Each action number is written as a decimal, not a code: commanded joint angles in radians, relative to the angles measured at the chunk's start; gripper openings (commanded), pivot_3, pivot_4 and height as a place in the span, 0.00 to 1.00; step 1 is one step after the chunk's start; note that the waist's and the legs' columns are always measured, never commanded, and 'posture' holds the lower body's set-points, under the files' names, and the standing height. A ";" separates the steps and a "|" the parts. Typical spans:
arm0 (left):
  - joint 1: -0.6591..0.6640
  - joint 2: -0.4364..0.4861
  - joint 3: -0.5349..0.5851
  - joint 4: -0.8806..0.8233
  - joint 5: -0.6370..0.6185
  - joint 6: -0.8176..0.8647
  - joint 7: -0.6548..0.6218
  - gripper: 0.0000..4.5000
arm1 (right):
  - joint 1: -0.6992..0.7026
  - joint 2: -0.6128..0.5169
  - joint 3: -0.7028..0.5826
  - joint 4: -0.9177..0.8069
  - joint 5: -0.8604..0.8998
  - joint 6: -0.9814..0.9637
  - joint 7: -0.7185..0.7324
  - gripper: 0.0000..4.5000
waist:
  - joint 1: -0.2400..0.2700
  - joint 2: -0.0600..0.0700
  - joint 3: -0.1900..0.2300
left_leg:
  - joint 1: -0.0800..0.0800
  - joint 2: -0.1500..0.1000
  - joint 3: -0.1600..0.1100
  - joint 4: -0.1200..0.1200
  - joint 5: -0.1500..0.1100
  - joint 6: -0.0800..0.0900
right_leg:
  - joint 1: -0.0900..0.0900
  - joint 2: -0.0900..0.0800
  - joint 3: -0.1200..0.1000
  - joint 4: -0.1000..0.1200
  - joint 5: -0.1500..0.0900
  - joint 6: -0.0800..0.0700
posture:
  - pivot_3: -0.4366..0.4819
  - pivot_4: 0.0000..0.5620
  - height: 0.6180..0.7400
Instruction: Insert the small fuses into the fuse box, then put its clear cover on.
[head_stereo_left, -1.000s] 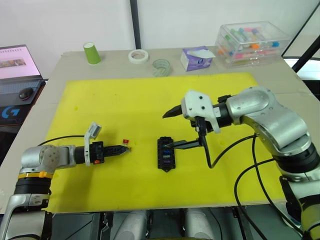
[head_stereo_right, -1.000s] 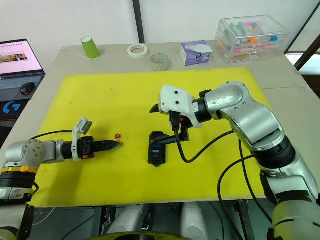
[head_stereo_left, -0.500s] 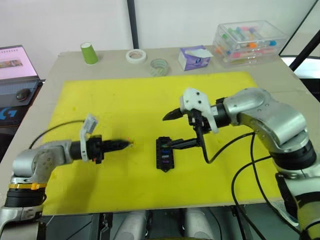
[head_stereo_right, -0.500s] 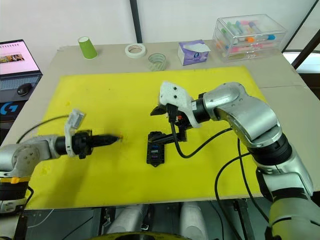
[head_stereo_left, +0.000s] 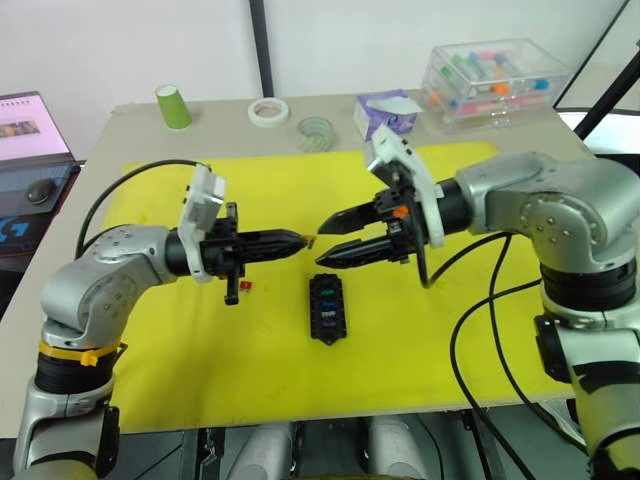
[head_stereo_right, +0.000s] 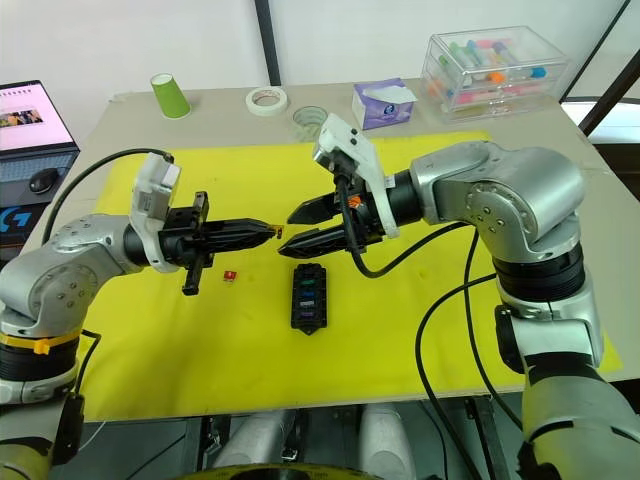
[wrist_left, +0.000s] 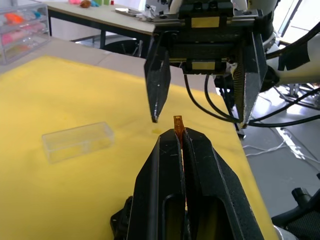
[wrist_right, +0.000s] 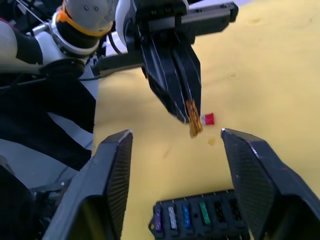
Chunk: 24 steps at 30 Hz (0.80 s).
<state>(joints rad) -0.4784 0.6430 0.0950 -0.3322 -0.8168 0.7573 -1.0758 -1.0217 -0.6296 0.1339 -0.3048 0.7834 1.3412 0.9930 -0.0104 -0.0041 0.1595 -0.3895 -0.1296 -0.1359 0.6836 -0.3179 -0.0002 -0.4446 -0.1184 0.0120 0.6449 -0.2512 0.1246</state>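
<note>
Both arms lifted since 1 s ago. L gripper (head_stereo_right: 272, 232) clamps yellow fuse (wrist_right: 192, 118); R gripper (head_stereo_right: 305, 226) gapes beside it. Fuse box (head_stereo_left: 326, 307) on mat holds approx 4; red fuse (head_stereo_left: 246, 286) loose, clear cover (wrist_left: 78, 141) still off.

Both arms are raised over the mat and pointed at each other, tips nearly meeting in the middle. The left gripper (head_stereo_left: 298, 238) is pinched tight on a little yellow fuse (wrist_left: 177, 123) (it sticks out past the fingertips), arm bent at the elbow with the forearm running level toward centre. The right gripper (head_stereo_left: 328, 242) faces it, fingers spread wide, one above the other, forearm reaching in from the right.
</note>
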 joint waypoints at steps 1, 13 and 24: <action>-0.022 0.002 0.006 -0.036 -0.023 -0.010 0.012 0.00 | -0.026 0.002 -0.032 -0.010 0.028 -0.007 -0.014 0.66 | 0.001 0.000 0.000 | 0.000 0.000 0.000 0.000 0.000 0.000 | 0.000 0.000 0.000 0.000 0.000 0.000 | 0.48 0.27 1.00; -0.022 0.005 -0.001 -0.036 -0.024 -0.009 0.013 0.00 | -0.026 0.002 -0.020 -0.011 0.053 -0.013 -0.032 0.34 | -0.001 0.000 0.000 | 0.000 0.000 0.000 0.000 0.000 0.000 | 0.000 0.000 0.000 0.000 0.000 0.000 | 0.48 0.27 1.00; -0.018 0.006 -0.004 -0.047 -0.022 -0.010 0.015 0.00 | -0.023 -0.001 -0.009 -0.017 0.053 -0.028 -0.031 0.34 | -0.002 0.000 0.000 | 0.000 0.000 0.000 0.000 0.000 0.000 | 0.000 0.000 0.000 0.000 0.000 0.000 | 0.48 0.27 1.00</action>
<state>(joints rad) -0.4858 0.6431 0.0914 -0.3486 -0.8204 0.7575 -1.0618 -1.0230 -0.6295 0.1376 -0.3023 0.8226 1.3355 0.9579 -0.0119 -0.0041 0.1596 -0.3895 -0.1296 -0.1360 0.6836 -0.3178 -0.0002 -0.4446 -0.1183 0.0120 0.6449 -0.2512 0.1246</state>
